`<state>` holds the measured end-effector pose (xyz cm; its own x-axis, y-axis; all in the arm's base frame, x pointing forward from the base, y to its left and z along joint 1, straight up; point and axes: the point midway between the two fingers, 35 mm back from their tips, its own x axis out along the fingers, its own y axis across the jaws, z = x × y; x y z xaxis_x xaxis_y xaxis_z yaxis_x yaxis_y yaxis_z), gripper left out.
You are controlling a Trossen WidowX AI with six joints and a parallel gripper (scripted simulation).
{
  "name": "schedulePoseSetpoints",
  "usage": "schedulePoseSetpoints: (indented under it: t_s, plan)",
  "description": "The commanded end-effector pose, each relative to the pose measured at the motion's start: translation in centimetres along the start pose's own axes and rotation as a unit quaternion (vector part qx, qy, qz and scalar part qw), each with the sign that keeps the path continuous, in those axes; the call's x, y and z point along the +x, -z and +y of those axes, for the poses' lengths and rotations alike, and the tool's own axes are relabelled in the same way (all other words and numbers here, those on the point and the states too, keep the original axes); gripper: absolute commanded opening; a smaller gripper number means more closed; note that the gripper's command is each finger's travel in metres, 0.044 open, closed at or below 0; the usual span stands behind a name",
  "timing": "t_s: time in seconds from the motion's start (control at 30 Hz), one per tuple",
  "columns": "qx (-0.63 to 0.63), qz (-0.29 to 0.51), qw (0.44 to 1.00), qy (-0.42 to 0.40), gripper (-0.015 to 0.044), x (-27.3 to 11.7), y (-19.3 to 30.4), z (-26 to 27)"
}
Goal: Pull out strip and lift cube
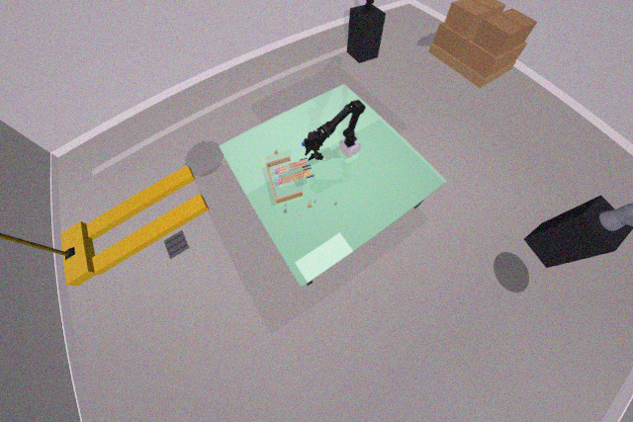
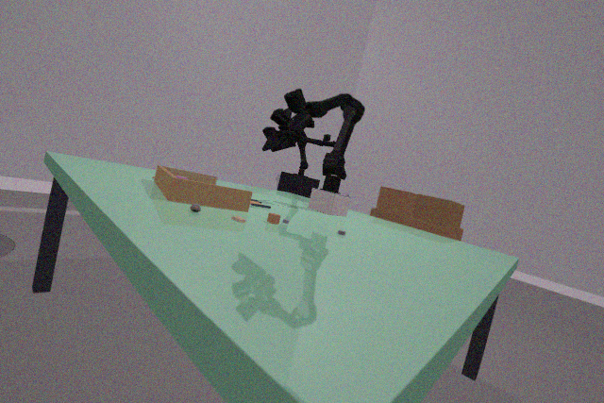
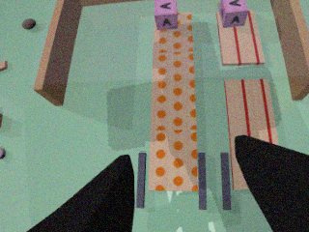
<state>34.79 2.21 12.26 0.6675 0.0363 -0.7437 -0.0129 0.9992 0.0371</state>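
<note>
A dotted strip [image 3: 178, 103] [image 1: 295, 178] lies in one unbroken length, with orange dots on pale wood. A purple cube [image 3: 166, 16] [image 1: 279, 181] marked A sits on its far end. To its right in the wrist view, a red-striped strip is split by a gap into a near piece [image 3: 238, 111] and a far piece [image 3: 247, 45]. Another purple cube [image 3: 234, 14] [image 1: 276, 171] marked A sits on the far piece. My gripper [image 3: 183, 155] [image 1: 313, 155] is partly open and empty, raised above the strips' near ends. Its right finger overlaps the near striped piece in the wrist view.
A low wooden wall [image 3: 60, 53] [image 1: 289, 198] [image 2: 209, 194] stands around the strips on three sides, open toward me. Dark upright bars [image 3: 141, 180] [image 3: 202, 181] [image 3: 226, 181] flank the near strip ends. A dark pebble [image 3: 29, 23] [image 2: 195, 208] and an orange block [image 2: 274, 218] lie outside the wall.
</note>
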Motion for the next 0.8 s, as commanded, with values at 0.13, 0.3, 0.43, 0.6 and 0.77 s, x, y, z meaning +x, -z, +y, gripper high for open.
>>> schedulePoseSetpoints:
  t_s: [0.13,0.3,0.43,0.6,0.77]
  plan:
    - [0.017,0.173,0.985,0.012,0.0006,4.8,0.5,1.0]
    - [0.048,0.28,0.958,0.03,0.0,7.9,1.5,1.5]
    - [0.072,0.337,0.938,0.045,0.0,9.6,2.5,1.4]
    - [0.073,0.34,0.936,0.046,0.0,9.6,2.5,1.4]
    - [0.073,0.34,0.936,0.046,0.0,10.1,2.8,1.4]
